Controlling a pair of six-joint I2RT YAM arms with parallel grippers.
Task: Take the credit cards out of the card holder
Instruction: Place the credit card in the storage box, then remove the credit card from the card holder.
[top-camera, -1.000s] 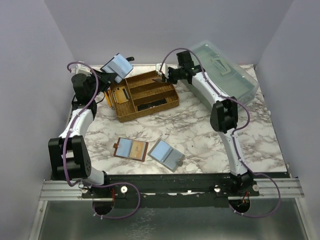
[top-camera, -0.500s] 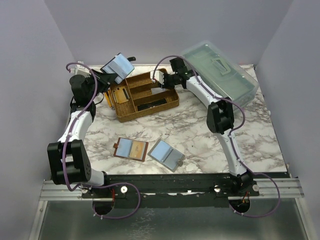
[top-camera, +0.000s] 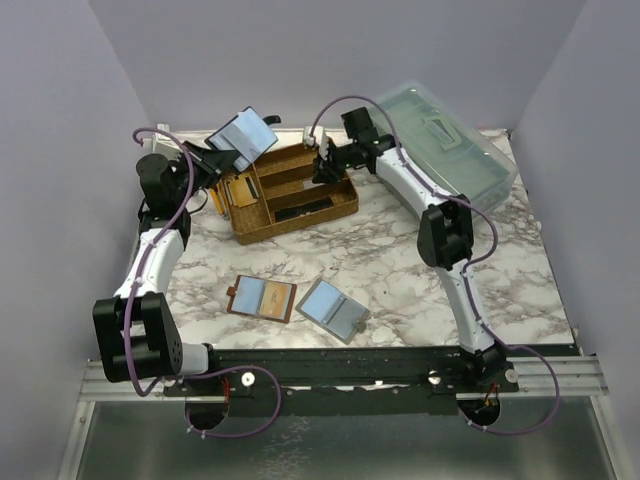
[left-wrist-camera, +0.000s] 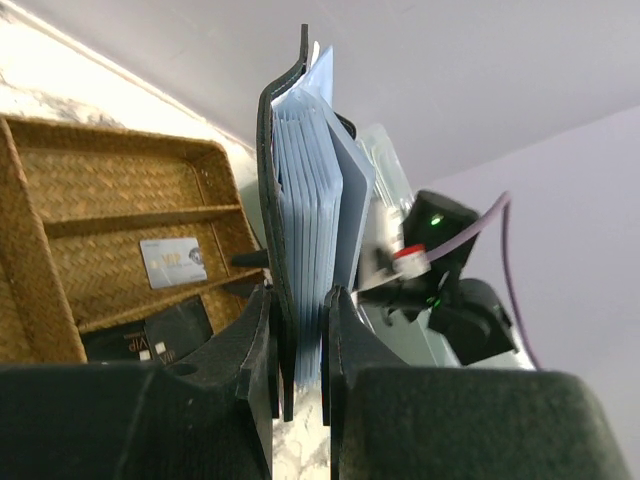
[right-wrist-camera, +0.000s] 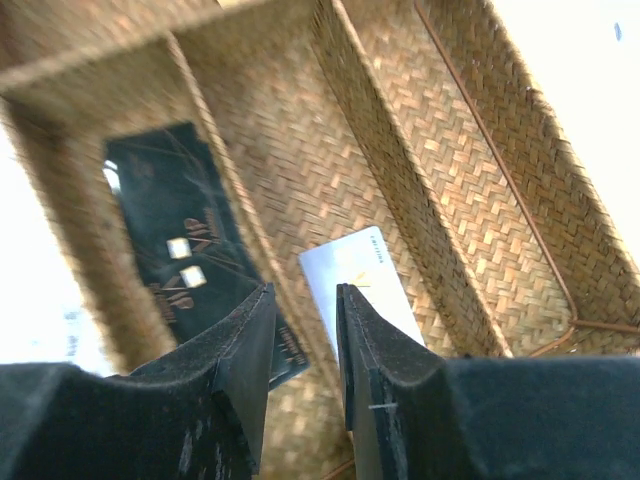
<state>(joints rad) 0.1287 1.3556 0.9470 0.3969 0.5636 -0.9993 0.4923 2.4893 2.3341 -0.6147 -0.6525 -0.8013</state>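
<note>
we list: card holder (left-wrist-camera: 300, 200), raised far left, clamped in left gripper (left-wrist-camera: 298, 315), we judge to present its pockets rightward; right gripper (right-wrist-camera: 300, 320), fingers apart, empty, above credit card (right-wrist-camera: 362, 285) lying in tray (right-wrist-camera: 480, 200)

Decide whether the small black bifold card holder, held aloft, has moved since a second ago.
Yes: the card holder drifted slightly right, toward the woven brown tray.

We hold our left arm's black two-finger gripper (top-camera: 222, 156) high at the far left, elbow bent, jaws pinched on the small black bifold card holder (left-wrist-camera: 310, 190). Our right arm stretches far forward, wrist tipped downward, its black two-finger gripper (right-wrist-camera: 305, 320) parted, gripping nothing.
</note>
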